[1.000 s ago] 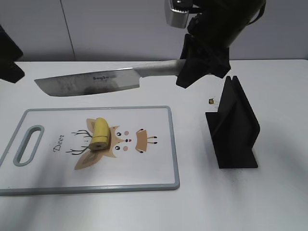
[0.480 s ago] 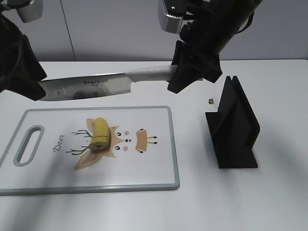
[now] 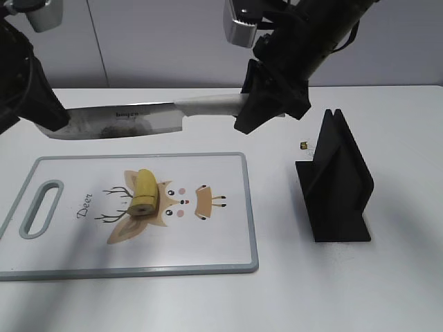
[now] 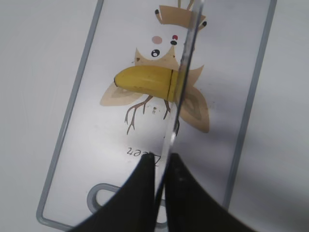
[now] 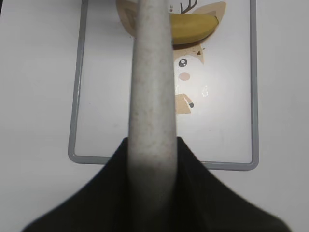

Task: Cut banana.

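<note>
A short piece of banana point(image 3: 145, 191) lies on the deer-print cutting board point(image 3: 208, 242). My right gripper point(image 3: 252, 111) is shut on the pale handle of a large knife point(image 3: 118, 119) and holds it level above the board's far edge. My left gripper point(image 3: 52, 117) is closing on the tip end of the blade. In the left wrist view the blade point(image 4: 186, 72) runs edge-on between the jaws point(image 4: 164, 162), over the banana point(image 4: 145, 81). In the right wrist view the handle point(image 5: 150, 87) fills the jaws point(image 5: 150, 145), with the banana point(image 5: 193, 26) beyond.
A black knife stand point(image 3: 336, 183) stands on the white table right of the board. A small dark speck point(image 3: 304, 145) lies just behind it. The board's handle slot point(image 3: 40, 207) is at its left end.
My left arm came in from the left and began to close on the blade's tip end. The knife shifted a little to the left with the right gripper. The banana has not moved.
</note>
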### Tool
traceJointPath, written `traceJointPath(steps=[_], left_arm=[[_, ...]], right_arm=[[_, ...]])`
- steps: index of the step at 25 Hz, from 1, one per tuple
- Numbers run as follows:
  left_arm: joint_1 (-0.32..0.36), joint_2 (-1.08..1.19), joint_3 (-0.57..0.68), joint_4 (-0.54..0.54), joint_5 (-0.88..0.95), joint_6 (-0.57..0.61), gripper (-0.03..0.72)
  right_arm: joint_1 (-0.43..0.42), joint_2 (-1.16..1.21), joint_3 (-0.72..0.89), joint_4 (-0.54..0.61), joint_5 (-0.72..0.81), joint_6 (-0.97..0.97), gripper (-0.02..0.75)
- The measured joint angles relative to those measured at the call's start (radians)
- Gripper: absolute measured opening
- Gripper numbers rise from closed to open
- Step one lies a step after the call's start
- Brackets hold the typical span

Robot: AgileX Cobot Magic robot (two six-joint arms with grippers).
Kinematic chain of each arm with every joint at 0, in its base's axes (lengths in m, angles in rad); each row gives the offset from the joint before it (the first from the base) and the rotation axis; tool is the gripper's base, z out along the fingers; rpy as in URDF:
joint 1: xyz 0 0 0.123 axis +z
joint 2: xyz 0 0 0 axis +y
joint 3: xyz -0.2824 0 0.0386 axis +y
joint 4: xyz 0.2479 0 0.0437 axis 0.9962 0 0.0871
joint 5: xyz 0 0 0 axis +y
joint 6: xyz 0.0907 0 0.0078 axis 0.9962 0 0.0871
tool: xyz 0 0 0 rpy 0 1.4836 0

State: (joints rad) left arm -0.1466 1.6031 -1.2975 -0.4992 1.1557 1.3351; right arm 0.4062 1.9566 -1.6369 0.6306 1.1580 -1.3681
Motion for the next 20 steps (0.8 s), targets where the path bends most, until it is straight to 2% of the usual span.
traceJointPath(steps=[3,6,10,17,20], left_arm=[[-0.001,0.001,0.0,0.012,0.001,0.009,0.004],[-0.001,0.016,0.0,0.016,-0.008,0.016,0.0],[-0.007,0.035,0.0,0.02,-0.054,-0.016,0.0],[-0.08,0.041,0.065,0.087,-0.183,-0.056,0.0],[-0.091,0.042,0.106,0.095,-0.239,-0.064,0.0]], right_arm=[[0.0,0.0,0.0,0.007,-0.011,0.004,0.163],[0.0,0.0,0.0,0.004,-0.026,0.043,0.163],[0.002,0.011,0.0,-0.055,-0.051,0.09,0.163],[0.003,0.042,0.0,-0.12,-0.056,0.105,0.169],[0.003,0.064,0.0,-0.129,-0.056,0.105,0.17]])
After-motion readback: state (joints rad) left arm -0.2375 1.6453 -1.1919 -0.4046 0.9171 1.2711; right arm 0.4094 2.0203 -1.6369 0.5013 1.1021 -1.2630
